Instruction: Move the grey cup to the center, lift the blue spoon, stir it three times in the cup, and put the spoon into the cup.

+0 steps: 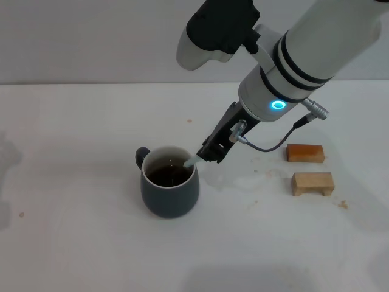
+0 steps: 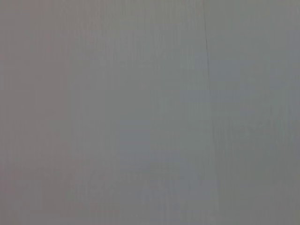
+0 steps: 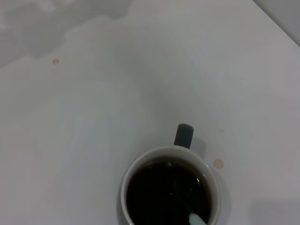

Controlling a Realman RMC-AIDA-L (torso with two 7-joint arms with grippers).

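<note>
The grey cup [image 1: 170, 188] stands on the white table a little left of the middle, handle toward the far left, dark liquid inside. The right wrist view looks down into the grey cup [image 3: 168, 190] from above. The blue spoon [image 1: 190, 162] leans over the cup's right rim, its pale handle sticking out and its bowl down in the liquid; the same blue spoon [image 3: 197, 219] shows as a pale handle tip in the wrist view. My right gripper [image 1: 206, 153] hangs just right of the rim, at the spoon's handle end. The left gripper is out of view.
Two small wooden blocks [image 1: 304, 152] [image 1: 312, 183] lie to the right of the cup. Small brown stains [image 3: 218, 163] mark the table near the cup.
</note>
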